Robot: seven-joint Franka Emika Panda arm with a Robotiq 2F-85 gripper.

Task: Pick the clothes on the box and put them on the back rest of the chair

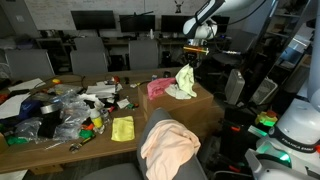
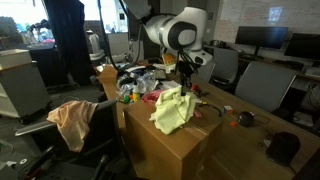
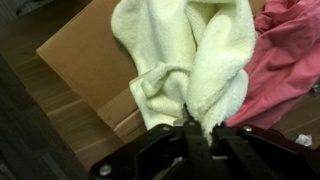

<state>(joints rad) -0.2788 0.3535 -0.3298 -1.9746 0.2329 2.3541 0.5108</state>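
Wrist view is showing me the jaws at 6 o'clock, pressed together and pinching a bunched fold of the yellow-green cloth (image 3: 190, 50). The cloth is hanging away from them over the box (image 3: 80, 60). A pink piece (image 3: 285, 60) is lying at 3 o'clock of the cloth.

The fabric is looking like thick terry, so I am judging it soft, light and limp. It will probably drape and swing under the arm rather than hold any shape. The nap should be gripping well in a tight pinch. A gathered fold near an edge is the place to take hold; a single thin layer could be pulling free.

In both exterior views the cloth is dangling below the jaws, its lower end at or just above the box top; I cannot tell whether it is touching.

An exterior view is giving me what the wrist camera is missing: the chair (image 1: 152, 128) at 7 o'clock of the box, with a peach garment (image 1: 168, 148) draped over its backrest. Only the wrist view is showing the pinch itself up close.
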